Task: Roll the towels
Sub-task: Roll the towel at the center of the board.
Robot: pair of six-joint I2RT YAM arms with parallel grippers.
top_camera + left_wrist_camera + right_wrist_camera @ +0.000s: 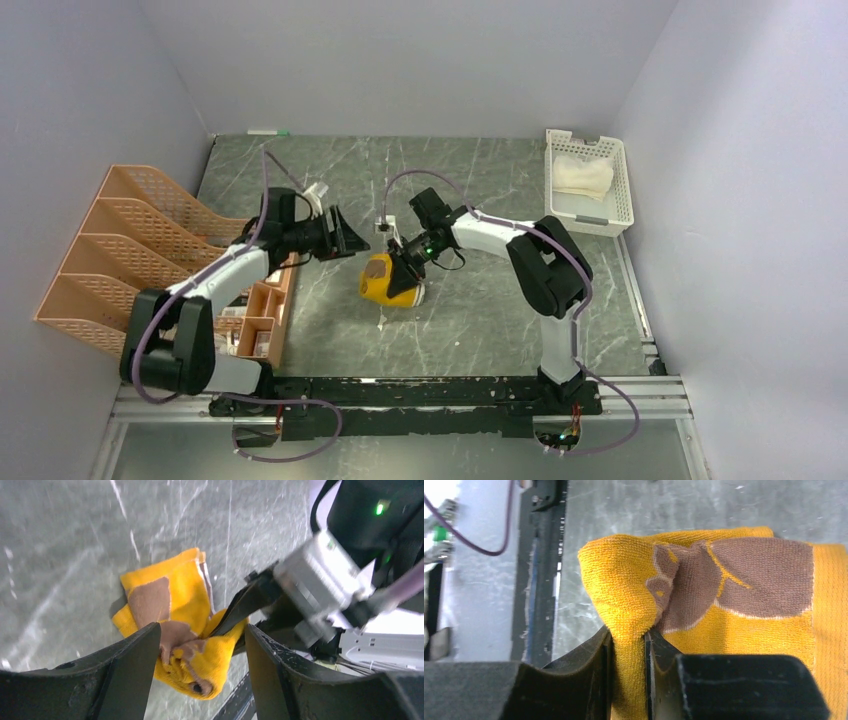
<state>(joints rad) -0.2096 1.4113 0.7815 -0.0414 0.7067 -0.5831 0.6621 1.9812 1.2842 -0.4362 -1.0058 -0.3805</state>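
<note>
The brown and mustard-yellow towel (388, 282) lies partly rolled and bunched on the marble table, in the middle. My right gripper (407, 262) is shut on a fold of this towel (734, 625). In the right wrist view the yellow cloth is pinched between the right gripper's (628, 632) two jaws. My left gripper (350, 240) hovers just left of the towel, open. In the left wrist view the towel (182, 592) shows beyond the wide gap of the left gripper (201, 630), with neither finger closed on it. The cream-white towel (583, 175) lies in the basket.
A white slotted basket (622, 195) stands at the back right against the wall. An orange mesh file rack (130, 250) and a small orange compartment box (262, 315) fill the left side. A black rail (440, 392) runs along the near edge.
</note>
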